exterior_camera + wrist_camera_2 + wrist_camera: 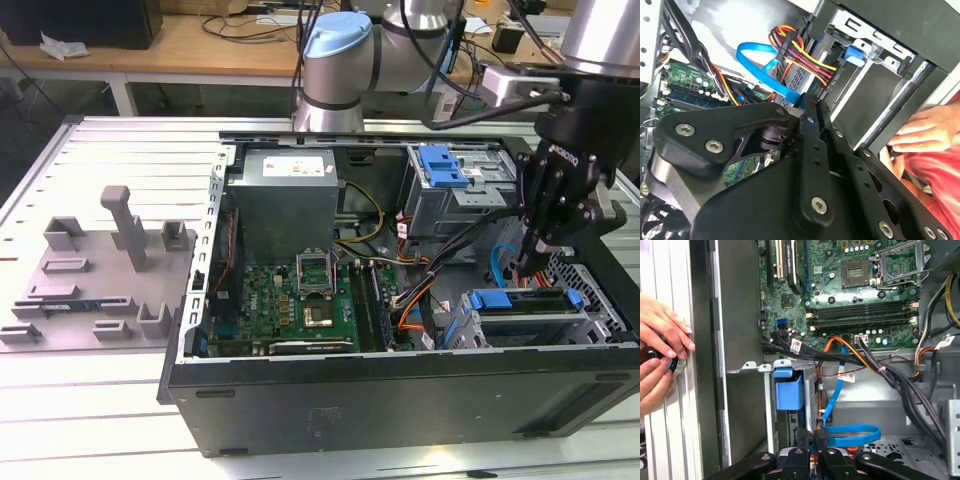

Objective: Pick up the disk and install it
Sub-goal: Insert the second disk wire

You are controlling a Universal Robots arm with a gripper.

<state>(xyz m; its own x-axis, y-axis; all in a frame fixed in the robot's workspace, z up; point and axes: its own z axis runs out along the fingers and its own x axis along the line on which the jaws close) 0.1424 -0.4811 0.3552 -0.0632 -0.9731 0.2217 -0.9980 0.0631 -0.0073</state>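
Observation:
The disk (525,300), a silver drive in a bright blue bracket, lies in the drive bay at the exterior view's right end of the open computer case (400,395). My gripper (527,263) hangs just above the disk, its black fingers (815,440) nearly shut, most likely with something thin between them. In the second wrist view the fingertips (809,107) point down beside a looped blue data cable (765,62) and a red-yellow-black power plug (790,50).
Blue data cable (850,432) and wire bundles (890,375) crowd the space around the fingers. Motherboard (300,300), grey power supply (285,200) and upper drive cage with blue latch (443,165) fill the case. A person's hands (662,345) rest outside the case wall. Grey fixtures (120,240) stand on the table.

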